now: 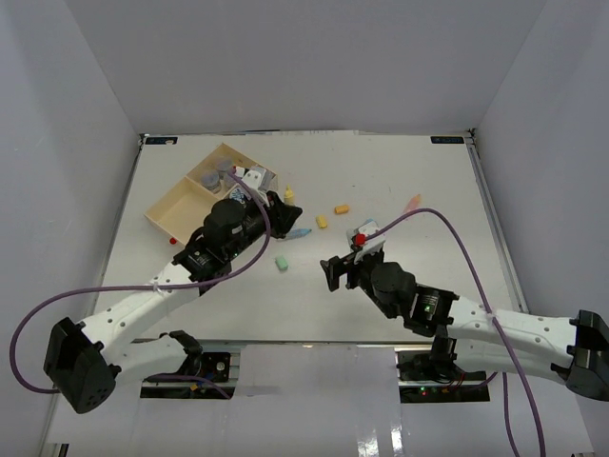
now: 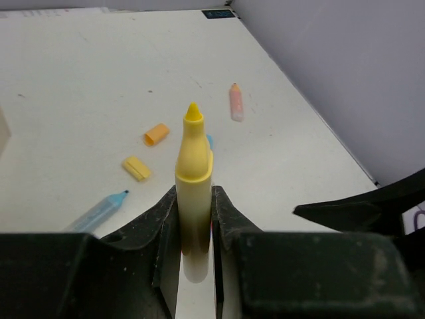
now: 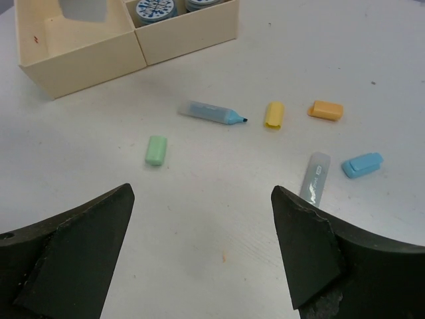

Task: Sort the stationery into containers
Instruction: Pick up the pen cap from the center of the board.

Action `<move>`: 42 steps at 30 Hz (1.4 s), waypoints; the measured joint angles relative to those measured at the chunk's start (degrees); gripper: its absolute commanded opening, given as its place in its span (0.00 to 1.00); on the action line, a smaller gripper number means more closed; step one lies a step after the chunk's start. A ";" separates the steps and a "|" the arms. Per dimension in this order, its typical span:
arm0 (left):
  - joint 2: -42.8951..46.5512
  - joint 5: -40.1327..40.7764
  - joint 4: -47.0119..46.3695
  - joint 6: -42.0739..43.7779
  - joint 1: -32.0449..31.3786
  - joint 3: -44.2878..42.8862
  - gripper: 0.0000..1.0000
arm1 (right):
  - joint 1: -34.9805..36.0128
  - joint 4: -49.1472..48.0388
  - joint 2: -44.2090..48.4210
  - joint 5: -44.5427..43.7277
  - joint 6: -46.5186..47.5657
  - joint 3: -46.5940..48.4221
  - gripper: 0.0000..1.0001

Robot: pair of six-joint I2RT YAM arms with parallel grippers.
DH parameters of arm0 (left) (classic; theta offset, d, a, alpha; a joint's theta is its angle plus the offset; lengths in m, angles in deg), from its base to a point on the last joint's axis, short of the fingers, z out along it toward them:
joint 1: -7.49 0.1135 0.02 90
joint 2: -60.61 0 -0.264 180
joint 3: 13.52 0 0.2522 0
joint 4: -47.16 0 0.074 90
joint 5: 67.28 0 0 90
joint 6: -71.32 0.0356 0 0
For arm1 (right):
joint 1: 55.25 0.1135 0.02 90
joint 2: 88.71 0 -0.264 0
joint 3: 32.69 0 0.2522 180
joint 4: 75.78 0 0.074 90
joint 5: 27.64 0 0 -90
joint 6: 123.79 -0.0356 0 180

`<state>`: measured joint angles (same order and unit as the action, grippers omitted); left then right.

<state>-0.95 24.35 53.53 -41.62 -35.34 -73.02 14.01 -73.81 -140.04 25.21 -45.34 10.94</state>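
My left gripper [image 2: 194,212] is shut on a yellow stick [image 2: 193,166] that points forward, tip out, above the table. In the top view this gripper [image 1: 285,207] hangs just right of the pale-wood tray [image 1: 176,205]. The tray's small compartment holds grey rolls [image 1: 223,169] and a blue-and-white roll [image 3: 154,9]. My right gripper [image 3: 202,212] is open and empty over bare table, near a green piece [image 3: 156,149]. Ahead of it lie a blue stick [image 3: 211,111], a yellow piece [image 3: 274,114], an orange piece [image 3: 325,109], a blue piece [image 3: 362,164] and a grey stick [image 3: 315,179].
A pink-orange stick [image 1: 412,202] lies alone at mid right of the table, also in the left wrist view [image 2: 236,103]. The tray's near walls [image 3: 86,60] stand at the far left of the right wrist view. White enclosure walls surround the table.
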 measured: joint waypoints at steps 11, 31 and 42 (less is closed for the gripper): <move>0.59 -16.11 12.09 11.54 16.90 -4.13 0.03 | -21.77 16.92 -13.05 12.48 1.16 19.02 0.98; 10.99 -27.91 14.43 18.21 17.59 4.17 0.03 | -29.79 34.62 -64.24 25.57 1.86 58.77 0.66; 10.43 -27.54 14.45 18.23 17.62 4.17 0.04 | -30.77 38.53 -71.30 25.79 1.20 66.84 0.59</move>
<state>9.48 -3.19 67.97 -23.39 -17.72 -68.85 -16.77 -35.28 -211.34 51.00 -44.14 77.78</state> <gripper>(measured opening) 0.294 0.601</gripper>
